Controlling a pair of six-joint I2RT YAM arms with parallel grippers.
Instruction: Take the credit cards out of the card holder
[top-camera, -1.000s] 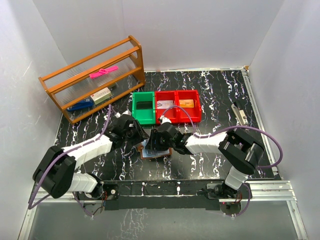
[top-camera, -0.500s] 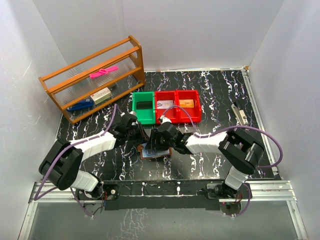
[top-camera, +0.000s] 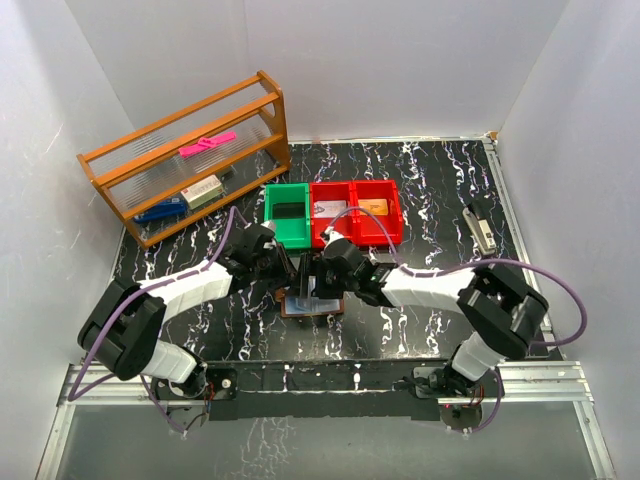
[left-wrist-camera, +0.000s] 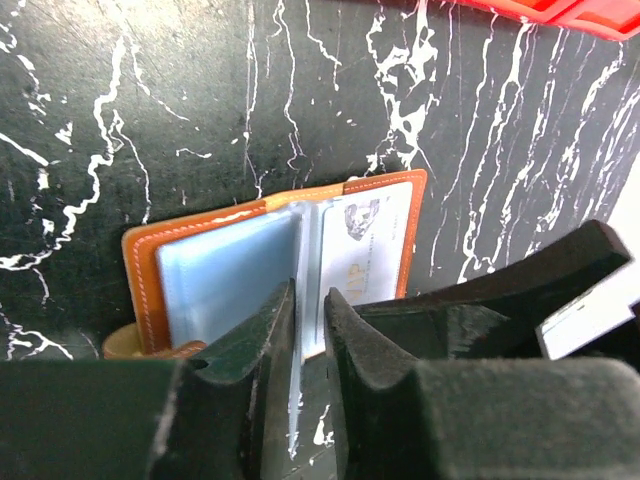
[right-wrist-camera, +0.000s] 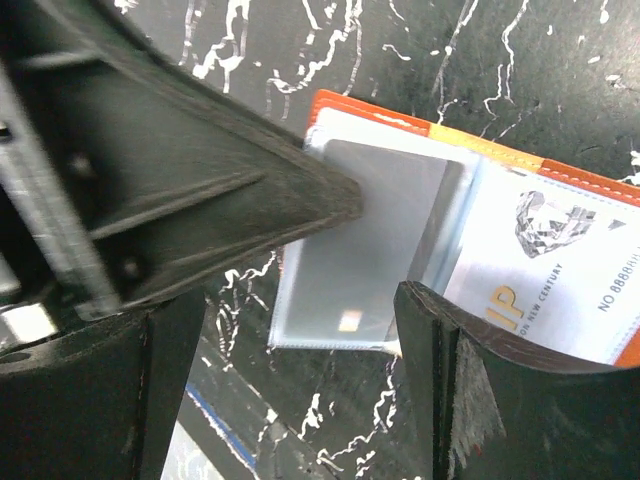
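The card holder (top-camera: 311, 303) lies open on the black marbled table, brown rim up. In the left wrist view (left-wrist-camera: 150, 270) its left half is pale blue and its right half shows a white VIP card (left-wrist-camera: 365, 240). My left gripper (left-wrist-camera: 310, 300) is pinched on a clear inner sleeve (left-wrist-camera: 305, 230) that stands upright between its fingers. In the right wrist view that sleeve holds a silver-grey card (right-wrist-camera: 370, 250). My right gripper (right-wrist-camera: 295, 320) is open at the sleeve's near edge, touching nothing. Both grippers meet over the holder in the top view: left (top-camera: 287, 272), right (top-camera: 318, 285).
A green bin (top-camera: 288, 213) and two red bins (top-camera: 356, 212) stand just behind the holder; the red ones hold a silver card (top-camera: 332, 208) and an orange card (top-camera: 372, 206). A wooden rack (top-camera: 190, 160) stands at the back left. A small grey object (top-camera: 480, 228) lies at the right.
My left gripper moved right onto the holder and closed on the inner sleeve. My right gripper shifted slightly up and left over the holder, and its elbow swung right.
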